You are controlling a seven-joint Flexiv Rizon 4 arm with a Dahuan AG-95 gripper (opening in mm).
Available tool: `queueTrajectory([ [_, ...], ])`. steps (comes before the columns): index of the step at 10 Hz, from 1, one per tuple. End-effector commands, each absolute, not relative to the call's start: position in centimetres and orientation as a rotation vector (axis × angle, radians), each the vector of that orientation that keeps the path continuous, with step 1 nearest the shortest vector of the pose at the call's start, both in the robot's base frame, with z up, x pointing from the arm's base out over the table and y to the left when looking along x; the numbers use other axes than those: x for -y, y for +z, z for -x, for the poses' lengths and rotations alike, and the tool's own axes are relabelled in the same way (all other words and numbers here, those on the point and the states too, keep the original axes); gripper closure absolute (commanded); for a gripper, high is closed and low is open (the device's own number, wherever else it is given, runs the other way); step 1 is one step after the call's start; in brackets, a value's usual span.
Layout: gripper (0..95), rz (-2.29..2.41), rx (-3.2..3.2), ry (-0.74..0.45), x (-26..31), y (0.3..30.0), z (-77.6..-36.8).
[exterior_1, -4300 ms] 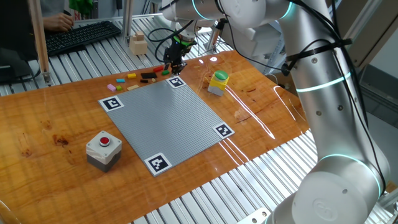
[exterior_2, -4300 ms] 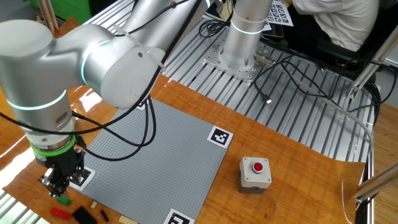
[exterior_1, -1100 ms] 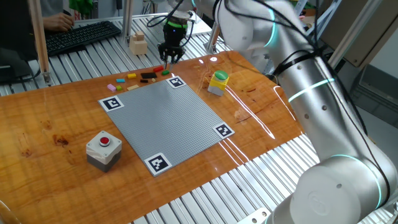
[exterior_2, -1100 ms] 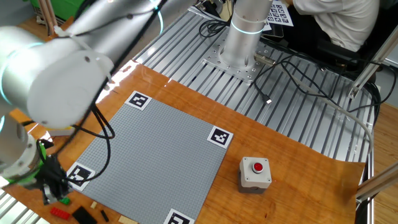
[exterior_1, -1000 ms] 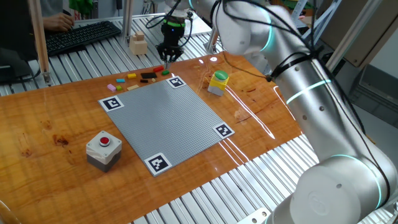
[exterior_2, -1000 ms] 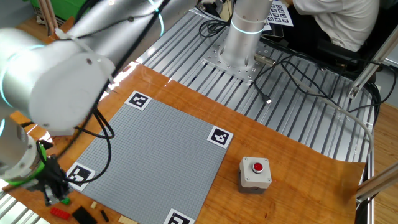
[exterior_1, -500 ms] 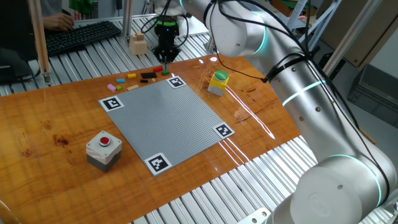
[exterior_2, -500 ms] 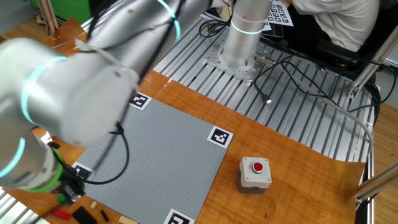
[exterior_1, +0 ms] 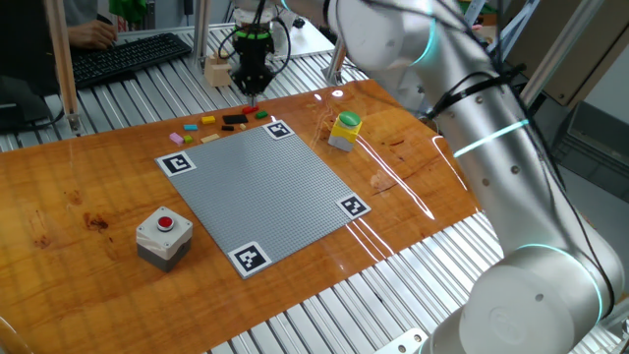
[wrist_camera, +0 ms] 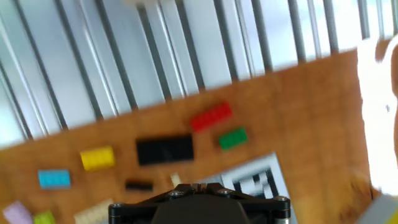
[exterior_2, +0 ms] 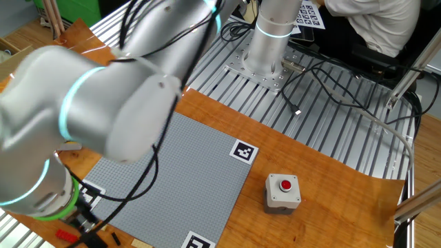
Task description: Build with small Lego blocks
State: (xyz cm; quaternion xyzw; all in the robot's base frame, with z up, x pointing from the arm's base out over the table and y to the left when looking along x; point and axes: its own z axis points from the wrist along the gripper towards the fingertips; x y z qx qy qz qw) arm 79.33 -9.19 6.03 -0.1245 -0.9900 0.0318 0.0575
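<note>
**Claw parked over the loose bricks, fingers pressed together**

So up close in the hand view, only the black body of the claw point(wrist_camera: 199, 208) shows at the bottom edge, fingertips out of sight. Just past it on the wooden worktop point(wrist_camera: 311, 106) the small Lego blocks are scattered: a black one point(wrist_camera: 165, 149), a green one point(wrist_camera: 232, 138), a red one point(wrist_camera: 211, 116), a yellow one point(wrist_camera: 97, 158) and a blue one point(wrist_camera: 54, 179). A corner marker point(wrist_camera: 252, 179) of the grey baseplate peeks in too. That view is pretty blurred.

From one fixed view the claw point(exterior_1: 250, 90) is closed with nothing visibly held, pointing straight down just above the far end of the brick row point(exterior_1: 234, 120), beyond the baseplate point(exterior_1: 265, 187). Further out sits a wooden block point(exterior_1: 218, 70), and to the right of the claw, a bit nearer, a yellow box with a green push button. Nearer the camera is a red push button point(exterior_1: 163, 236).

The other fixed view mostly gets the big blurred arm point(exterior_2: 103, 117) blocking the claw. No readable writing anywhere, only the square black-and-white markers.
</note>
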Motion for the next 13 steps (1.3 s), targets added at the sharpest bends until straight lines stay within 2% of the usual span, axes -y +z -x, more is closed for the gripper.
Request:
queueTrajectory([
  [1,95.0,0.371,2.992,0.093,9.21,6.24,-79.47],
  [13,95.0,0.383,2.991,0.094,9.15,6.25,-79.48],
])
